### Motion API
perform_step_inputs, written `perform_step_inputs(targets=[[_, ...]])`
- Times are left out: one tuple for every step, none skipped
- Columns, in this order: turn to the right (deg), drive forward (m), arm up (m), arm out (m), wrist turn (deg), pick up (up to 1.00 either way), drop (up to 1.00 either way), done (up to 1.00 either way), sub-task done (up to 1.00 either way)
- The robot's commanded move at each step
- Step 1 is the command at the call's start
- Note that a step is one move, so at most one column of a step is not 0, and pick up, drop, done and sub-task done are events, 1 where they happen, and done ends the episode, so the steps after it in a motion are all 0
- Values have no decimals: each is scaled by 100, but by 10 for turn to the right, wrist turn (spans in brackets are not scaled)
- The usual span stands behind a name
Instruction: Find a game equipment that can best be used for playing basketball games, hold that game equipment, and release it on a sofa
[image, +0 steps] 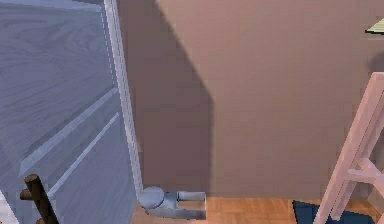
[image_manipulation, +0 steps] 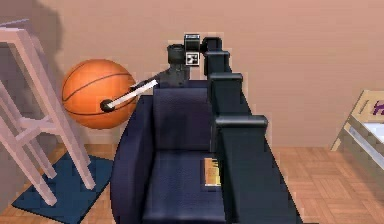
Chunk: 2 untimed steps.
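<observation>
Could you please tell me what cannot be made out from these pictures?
Arm side view: the arm's dark bar hides part of the sofa seat.
Arm side view: the pale thing at the right edge is cut off and unidentifiable.
Forward view: the right edge cuts the wooden frame.
Forward view: the bottom edge cuts the dark brown thing at bottom left.

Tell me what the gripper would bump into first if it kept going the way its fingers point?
The basketball: it hangs right at the gripper's far end. Past it, probably the pale wooden frame, though depth is hard to judge.
</observation>
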Motion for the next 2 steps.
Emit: perform_step_inputs(targets=[[0,0,0,0,-450,0,0,0,0],[0,0,0,0,-120,0,0,0,0]])
